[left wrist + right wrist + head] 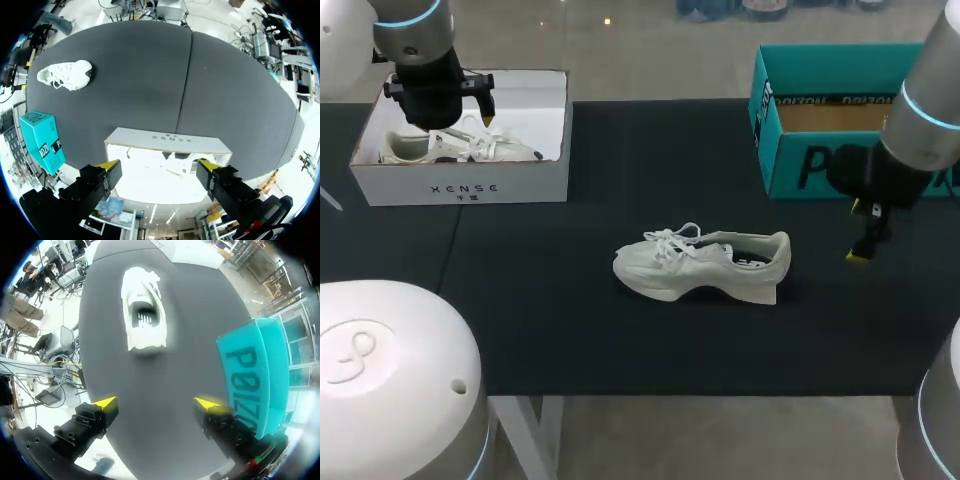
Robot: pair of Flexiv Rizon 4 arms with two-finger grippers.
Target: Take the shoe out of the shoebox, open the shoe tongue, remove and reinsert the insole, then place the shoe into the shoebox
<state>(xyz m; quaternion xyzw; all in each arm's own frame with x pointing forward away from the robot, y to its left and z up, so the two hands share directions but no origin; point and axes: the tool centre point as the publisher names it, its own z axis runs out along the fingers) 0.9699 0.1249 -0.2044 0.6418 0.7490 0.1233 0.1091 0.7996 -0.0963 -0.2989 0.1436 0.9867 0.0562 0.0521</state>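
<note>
A white sneaker [705, 264] lies on its sole in the middle of the black table mat, toe to the left, laces loose; it also shows in the right wrist view [143, 310] and small in the left wrist view [66, 75]. A white shoebox [460, 180] at the back left holds a second white shoe [460, 148]. My left gripper [157, 169] hangs open over that box [167, 142], holding nothing. My right gripper [156, 403] stands open above bare mat, behind the sneaker's heel, beside the teal shoebox [257, 375]. In the head view both yellow fingertips [858, 256] of it show.
The teal shoebox [840, 120] stands open at the back right, its inside brown. The black mat [620, 330] covers the table, with a seam running across it [184, 85]. White robot housings fill the near left corner.
</note>
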